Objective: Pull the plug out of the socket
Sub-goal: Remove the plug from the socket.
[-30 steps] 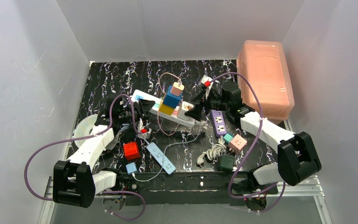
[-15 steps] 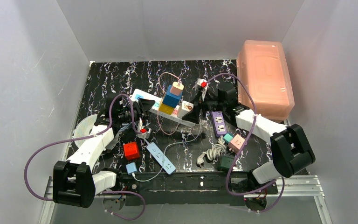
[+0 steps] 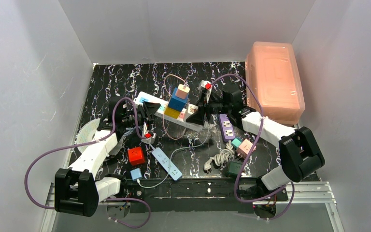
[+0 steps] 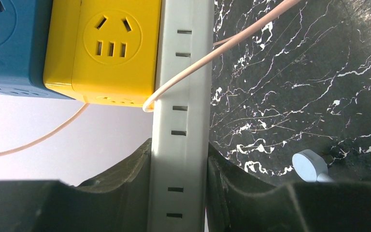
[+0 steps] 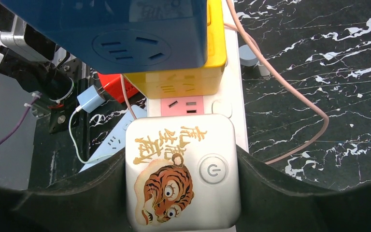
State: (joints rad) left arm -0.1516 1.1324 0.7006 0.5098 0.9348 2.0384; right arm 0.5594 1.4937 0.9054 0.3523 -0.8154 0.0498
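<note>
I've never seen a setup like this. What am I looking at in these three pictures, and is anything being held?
Two robot arms are bolted at the near edge of a black marbled table. The wide picture looks down from above; the other two come from a camera on each wrist. On it lie power strips, loose plugs and a pink box. The left claw grips the long white power strip by its sides. The right claw is closed around a white tiger plug sitting on that strip, next to a yellow cube.
</note>
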